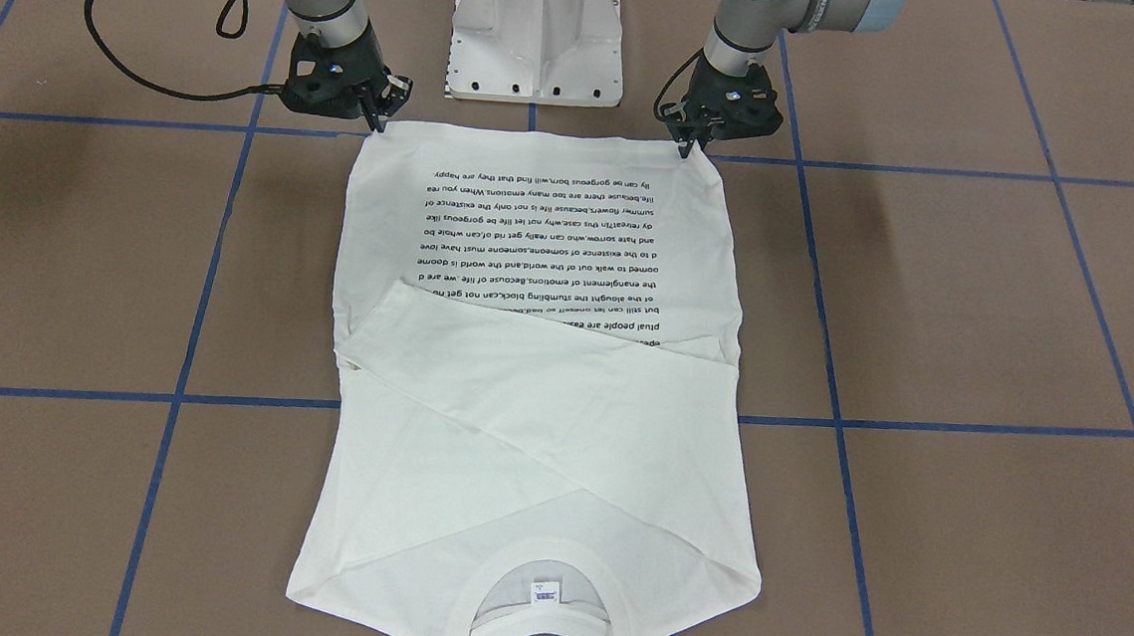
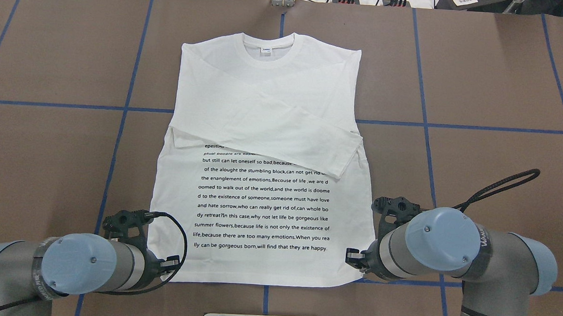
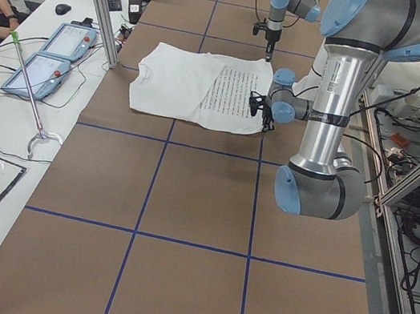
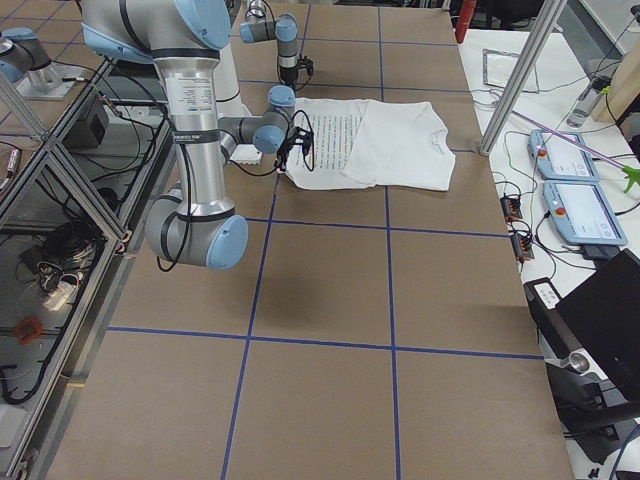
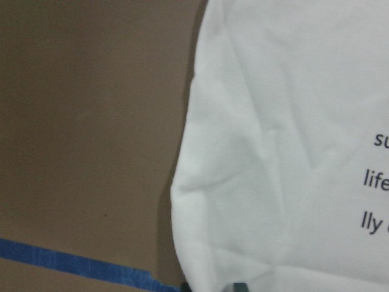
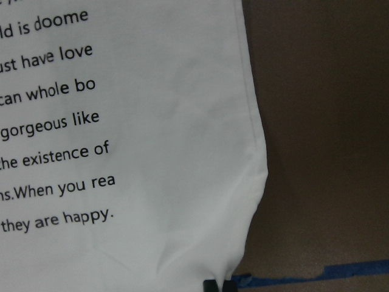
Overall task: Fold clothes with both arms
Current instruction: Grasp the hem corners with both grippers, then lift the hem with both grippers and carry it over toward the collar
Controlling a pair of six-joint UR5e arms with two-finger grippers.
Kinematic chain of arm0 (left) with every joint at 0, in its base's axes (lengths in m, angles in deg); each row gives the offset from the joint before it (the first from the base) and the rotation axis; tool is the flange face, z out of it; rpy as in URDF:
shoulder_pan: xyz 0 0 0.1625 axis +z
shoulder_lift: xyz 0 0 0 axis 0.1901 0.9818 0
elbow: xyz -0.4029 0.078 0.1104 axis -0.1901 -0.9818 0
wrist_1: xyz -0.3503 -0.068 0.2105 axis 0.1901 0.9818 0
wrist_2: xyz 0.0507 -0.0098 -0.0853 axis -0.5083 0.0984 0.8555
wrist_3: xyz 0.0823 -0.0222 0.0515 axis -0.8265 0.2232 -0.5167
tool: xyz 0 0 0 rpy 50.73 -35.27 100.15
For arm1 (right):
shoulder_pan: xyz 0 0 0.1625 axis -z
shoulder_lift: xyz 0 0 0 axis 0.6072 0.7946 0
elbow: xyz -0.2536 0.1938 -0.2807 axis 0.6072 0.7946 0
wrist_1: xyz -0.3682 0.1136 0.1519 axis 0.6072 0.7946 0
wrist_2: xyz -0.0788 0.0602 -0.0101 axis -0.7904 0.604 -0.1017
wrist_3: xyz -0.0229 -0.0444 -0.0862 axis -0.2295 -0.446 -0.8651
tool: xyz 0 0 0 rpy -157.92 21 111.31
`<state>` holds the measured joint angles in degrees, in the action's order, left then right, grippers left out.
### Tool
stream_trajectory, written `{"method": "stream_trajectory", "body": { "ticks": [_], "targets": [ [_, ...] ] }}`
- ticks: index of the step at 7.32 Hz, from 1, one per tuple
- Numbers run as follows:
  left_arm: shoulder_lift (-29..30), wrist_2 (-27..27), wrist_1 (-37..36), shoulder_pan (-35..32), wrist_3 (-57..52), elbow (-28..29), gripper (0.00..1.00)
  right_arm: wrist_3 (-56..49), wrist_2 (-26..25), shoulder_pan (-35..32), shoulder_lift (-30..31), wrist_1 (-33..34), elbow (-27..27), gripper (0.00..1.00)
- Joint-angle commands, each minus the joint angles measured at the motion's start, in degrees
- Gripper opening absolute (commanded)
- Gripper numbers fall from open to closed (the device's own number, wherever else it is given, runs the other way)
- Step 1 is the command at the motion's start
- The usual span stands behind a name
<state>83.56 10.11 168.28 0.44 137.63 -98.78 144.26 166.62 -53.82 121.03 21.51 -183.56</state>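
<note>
The white long-sleeved T-shirt (image 1: 531, 405) lies flat on the brown table, both sleeves folded across the chest, the black text block (image 1: 542, 246) toward the robot and the neck label (image 2: 266, 50) at the far end. My left gripper (image 1: 684, 149) is closing on the hem corner on the robot's left; it also shows in the overhead view (image 2: 172, 266). My right gripper (image 1: 379, 125) is shut on the other hem corner, also seen from overhead (image 2: 352, 258). The hem runs straight between them. The wrist views show each corner of the shirt (image 5: 285, 158) (image 6: 152, 121) running down to the fingertips.
The white pedestal base (image 1: 539, 37) stands just behind the hem, between the arms. Blue tape lines (image 2: 423, 124) grid the table. Beyond the far edge are tablets (image 3: 58, 49), a metal post (image 3: 99, 3) and cables.
</note>
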Motion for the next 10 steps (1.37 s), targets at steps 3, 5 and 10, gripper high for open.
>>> {"method": "stream_trajectory", "body": {
  "ticks": [3, 5, 10],
  "targets": [
    [0.5, 0.4, -0.4, -2.6, 0.0, -1.5, 0.00, 0.0, 0.1, -0.6, -0.2, 0.0, -0.2, 0.00],
    [0.4, 0.6, -2.9, -5.0, -0.8, -4.5, 0.00, 0.0, 0.6, -2.1, -0.4, 0.0, -2.7, 0.00],
    [-0.3, 0.8, -6.9, -2.6, -2.3, -13.4, 0.00, 0.1, 7.7, -4.9, 9.1, 0.1, -15.2, 0.00]
  ]
}}
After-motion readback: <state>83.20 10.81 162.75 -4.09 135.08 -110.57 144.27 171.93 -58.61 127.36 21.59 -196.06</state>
